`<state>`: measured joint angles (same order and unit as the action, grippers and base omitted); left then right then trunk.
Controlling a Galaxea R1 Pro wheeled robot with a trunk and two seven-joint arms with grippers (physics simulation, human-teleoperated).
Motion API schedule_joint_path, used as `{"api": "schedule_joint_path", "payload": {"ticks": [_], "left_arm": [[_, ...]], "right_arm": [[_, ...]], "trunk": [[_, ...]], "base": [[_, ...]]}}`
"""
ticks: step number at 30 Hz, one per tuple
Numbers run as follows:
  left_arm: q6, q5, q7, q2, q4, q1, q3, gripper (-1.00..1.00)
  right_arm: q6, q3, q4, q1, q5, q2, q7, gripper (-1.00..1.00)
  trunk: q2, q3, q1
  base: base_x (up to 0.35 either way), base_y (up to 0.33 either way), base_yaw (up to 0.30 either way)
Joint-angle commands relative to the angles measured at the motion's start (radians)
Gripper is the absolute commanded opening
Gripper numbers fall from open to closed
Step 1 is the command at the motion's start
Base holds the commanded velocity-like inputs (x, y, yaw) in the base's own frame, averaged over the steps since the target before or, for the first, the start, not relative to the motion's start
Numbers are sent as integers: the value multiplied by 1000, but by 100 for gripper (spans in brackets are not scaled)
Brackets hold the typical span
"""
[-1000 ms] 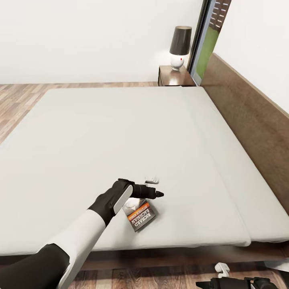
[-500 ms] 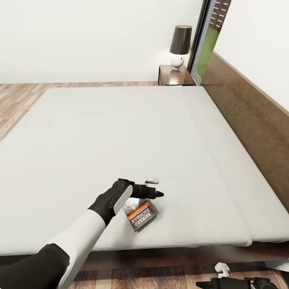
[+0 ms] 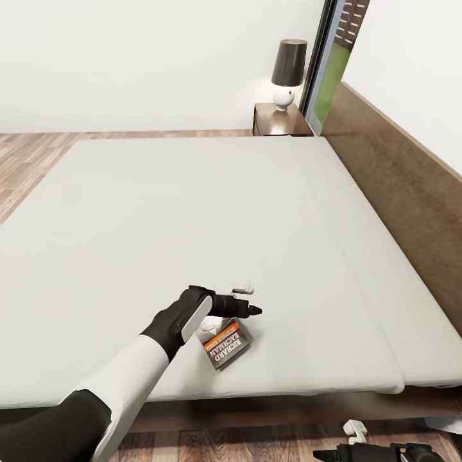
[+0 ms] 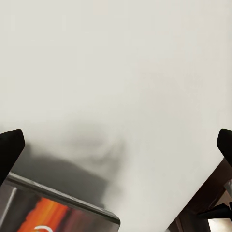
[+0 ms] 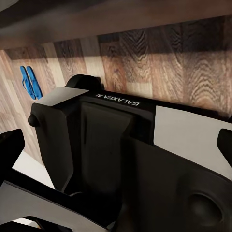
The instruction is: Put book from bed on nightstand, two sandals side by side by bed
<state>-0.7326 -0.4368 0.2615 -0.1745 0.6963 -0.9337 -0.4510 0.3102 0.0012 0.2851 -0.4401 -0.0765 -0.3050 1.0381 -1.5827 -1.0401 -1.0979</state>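
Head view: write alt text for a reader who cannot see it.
The robot's left hand hovers over a paperback book lying near the front edge of a large grey bed. Beyond the bed's far corner, a lamp stands on a dark nightstand.

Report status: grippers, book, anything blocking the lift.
Left gripper open, over the book. Book flat on bed, near edge. Right gripper low by the floor. Nothing blocking.

Grey-and-orange book (image 3: 225, 344) lies flat near the bed (image 3: 192, 212) edge.
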Motion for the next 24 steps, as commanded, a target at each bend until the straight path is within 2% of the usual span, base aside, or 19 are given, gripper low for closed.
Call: {"api": "schedule_joint_path", "payload": {"ticks": [1,7,11,24], "left_arm": [[-4,1,2,0,0,-1,0,100],[-4,1,2,0,0,-1,0,100],[-4,1,2,0,0,-1,0,100],[-4,1,2,0,0,-1,0,100]], "right_arm": [[10,0,0,0,-8,0,2,100],[10,0,0,0,-8,0,2,100],[10,0,0,0,-8,0,2,100],[10,0,0,0,-8,0,2,100]], "trunk": [[0,-1,0],[0,-1,0],[-28,-13,-15],[-28,-13,-15]], "base": [[0,0,0],[0,0,0],[0,0,0],[0,0,0]]}}
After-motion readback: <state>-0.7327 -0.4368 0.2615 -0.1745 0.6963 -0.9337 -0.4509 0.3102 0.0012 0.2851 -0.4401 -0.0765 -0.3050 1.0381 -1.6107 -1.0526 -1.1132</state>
